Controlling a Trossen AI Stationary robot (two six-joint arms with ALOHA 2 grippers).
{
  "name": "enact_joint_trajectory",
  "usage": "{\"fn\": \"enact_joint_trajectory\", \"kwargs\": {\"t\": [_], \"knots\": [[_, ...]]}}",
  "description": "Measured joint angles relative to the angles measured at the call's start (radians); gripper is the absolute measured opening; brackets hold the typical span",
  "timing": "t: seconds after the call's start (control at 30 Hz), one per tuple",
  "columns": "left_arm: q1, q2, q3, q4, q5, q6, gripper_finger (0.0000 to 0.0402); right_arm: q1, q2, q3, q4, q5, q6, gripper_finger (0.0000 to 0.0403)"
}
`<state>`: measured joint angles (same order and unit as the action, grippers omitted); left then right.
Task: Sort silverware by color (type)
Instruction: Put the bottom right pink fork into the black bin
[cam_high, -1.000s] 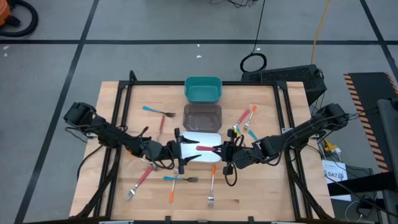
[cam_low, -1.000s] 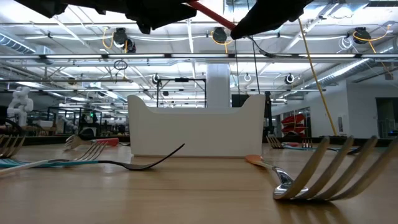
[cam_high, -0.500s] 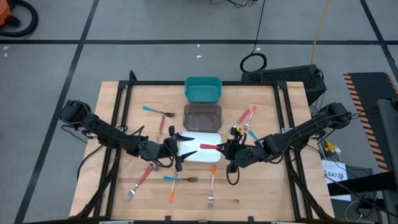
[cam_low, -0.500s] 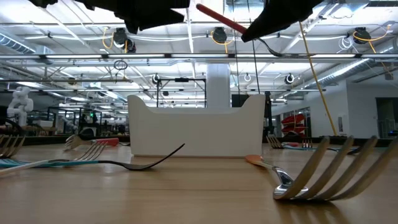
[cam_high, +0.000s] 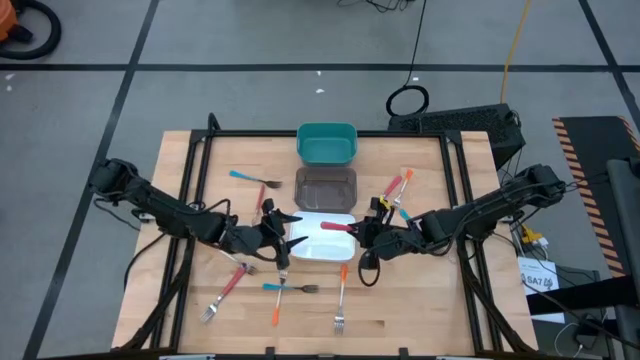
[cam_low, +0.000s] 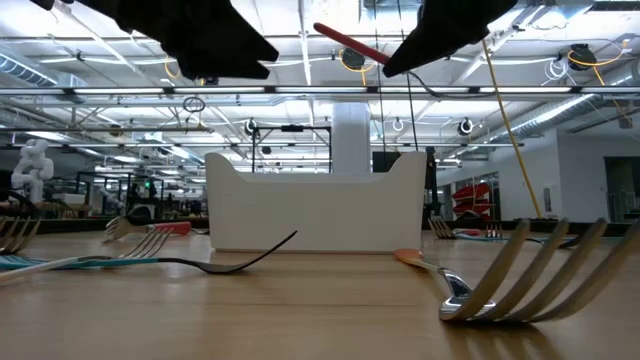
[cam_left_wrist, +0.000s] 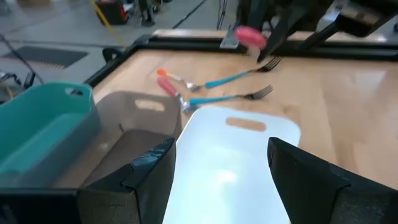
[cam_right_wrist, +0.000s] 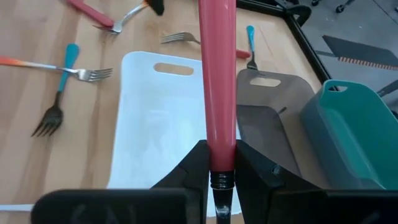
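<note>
From above, the right gripper (cam_high: 362, 232) is hovering at the right edge of the white rectangular plastic bin (cam_high: 318, 244), its fingers clamped on the lower end of a fork's pink handle, which is reaching out over the bin. The left gripper (cam_high: 281, 229) is hanging at the bin's left edge with its fingers spread wide and nothing between them. A smoky dark bin (cam_high: 326, 186) and a teal bin (cam_high: 327, 143) are standing in line behind the white one on the light wooden bench (cam_high: 430, 290). Other coloured-handled forks (cam_high: 394, 195) are lying scattered around the bins.

At bench height, the pink-handled fork (cam_low: 346, 43) is slanting in the air above the white bin (cam_low: 315, 212), and a big silver fork head (cam_low: 525, 278) is lying close in front.

Past the left wrist, two wide-apart dark fingers (cam_left_wrist: 149, 177) are framing the white bin (cam_left_wrist: 230, 165), holding nothing.

Past the right wrist, narrow fingers (cam_right_wrist: 193, 165) are pinching the fork (cam_right_wrist: 218, 81) by the lower end of its pink handle, over the white bin (cam_right_wrist: 158, 124).

No readable writing is showing on the bins or forks.
</note>
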<state>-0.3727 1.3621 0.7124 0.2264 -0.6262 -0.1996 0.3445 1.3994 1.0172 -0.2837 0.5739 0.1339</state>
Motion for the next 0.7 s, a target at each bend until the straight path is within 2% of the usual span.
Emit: {"fn": "enact_joint_trajectory", "kwargs": {"t": [0.27,0.57,0.7], "knots": [[0.007,0.0,0.0,-0.014,0.0,-0.023,0.0253,-0.041,0.0,0.0,-0.021,-0.009,-0.016,0.0047],[0.02,0.0,0.0,-0.015,0.0,-0.049,0.0252,-0.118,0.0,0.0,-0.023,-0.131,-0.049,0.0047],[0.028,0.001,0.0,0.02,0.0,-0.039,0.0253,-0.152,0.0,0.0,-0.022,-0.142,-0.06,0.0047]]}}
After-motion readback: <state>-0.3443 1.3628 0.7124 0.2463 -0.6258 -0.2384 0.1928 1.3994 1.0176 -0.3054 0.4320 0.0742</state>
